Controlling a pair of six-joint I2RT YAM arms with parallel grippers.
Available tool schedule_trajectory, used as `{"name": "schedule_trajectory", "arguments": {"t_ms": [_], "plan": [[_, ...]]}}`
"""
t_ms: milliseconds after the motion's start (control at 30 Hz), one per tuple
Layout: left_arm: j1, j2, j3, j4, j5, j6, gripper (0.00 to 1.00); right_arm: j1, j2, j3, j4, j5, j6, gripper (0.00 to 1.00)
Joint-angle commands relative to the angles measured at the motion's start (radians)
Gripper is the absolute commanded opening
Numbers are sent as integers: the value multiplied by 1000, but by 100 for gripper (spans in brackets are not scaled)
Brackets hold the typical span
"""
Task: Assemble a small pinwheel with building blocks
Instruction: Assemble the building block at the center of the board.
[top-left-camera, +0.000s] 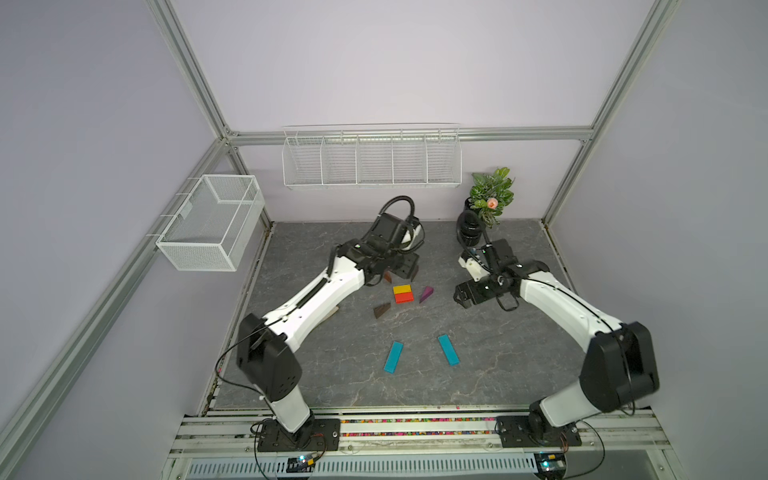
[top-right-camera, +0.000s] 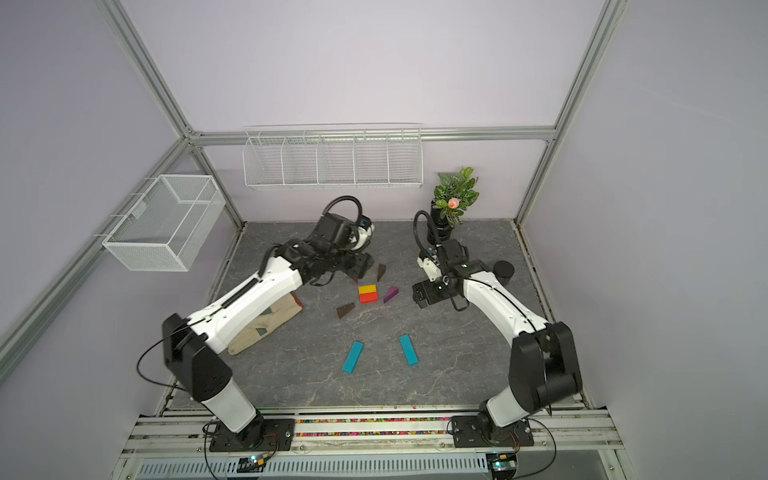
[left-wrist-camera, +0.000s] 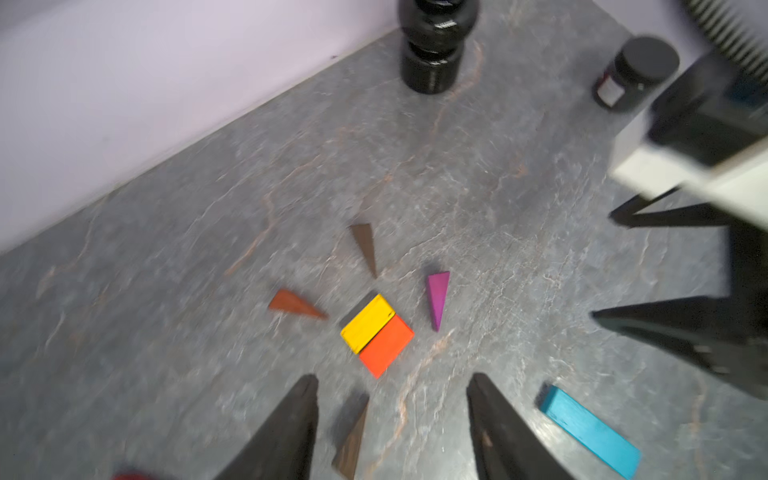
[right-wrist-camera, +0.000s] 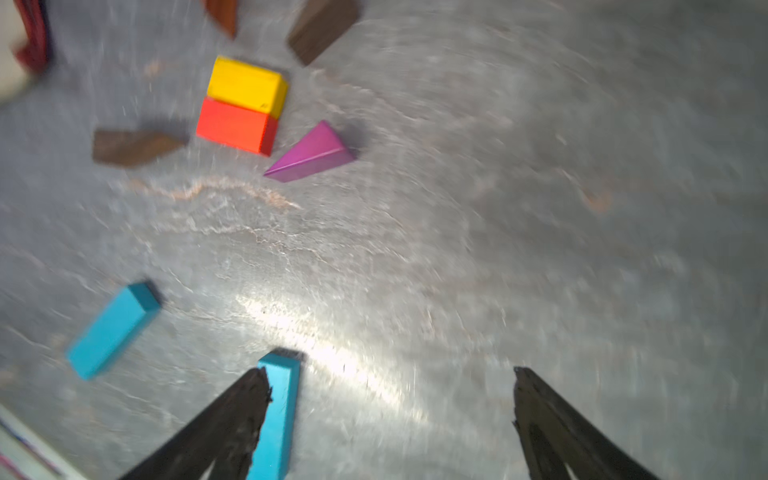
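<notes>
The yellow block (top-left-camera: 402, 289) and red block (top-left-camera: 404, 297) lie joined as a square. The purple wedge (top-left-camera: 426, 294) lies to their right and a brown wedge (top-left-camera: 381, 310) to their front left. Two more brown wedges (left-wrist-camera: 365, 249) (left-wrist-camera: 295, 303) lie behind and to the left of the square. Two teal bars (top-left-camera: 393, 356) (top-left-camera: 449, 350) lie apart nearer the front. My left gripper (left-wrist-camera: 392, 382) hovers open over the wedges, touching none. My right gripper (right-wrist-camera: 390, 372) is open and empty, right of the purple wedge, with a teal bar (right-wrist-camera: 278, 415) on the table below one finger.
A beige glove (top-right-camera: 266, 324) lies under the left forearm. A black round jar (top-right-camera: 504, 272) stands behind the right arm. A black pot with a plant (top-right-camera: 440, 220) is at the back right. White wire baskets (top-left-camera: 212, 220) (top-left-camera: 372, 158) hang on the walls.
</notes>
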Motion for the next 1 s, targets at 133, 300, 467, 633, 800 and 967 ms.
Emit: {"name": "schedule_trajectory", "arguments": {"t_ms": [133,300,467,633,800,967], "plan": [[91,-308,-390,56,-78,-262,64,122,225,193,-25,163,-381,95],[160,-518,-558,20,-102,-336,66,158,350,301,-36,133,-521,95],[203,-699,-669,20,-127,-383,68,164,442,381,-63,129,-552,92],[215,-793,-711,-1,-159,-392,69,168,503,430,-70,105,-554,88],[218,-805,-717,-21,-170,-387,69,169,542,453,-96,75,-558,82],[218,-794,-726,-4,-147,-391,70,172,565,455,-93,73,-554,75]]}}
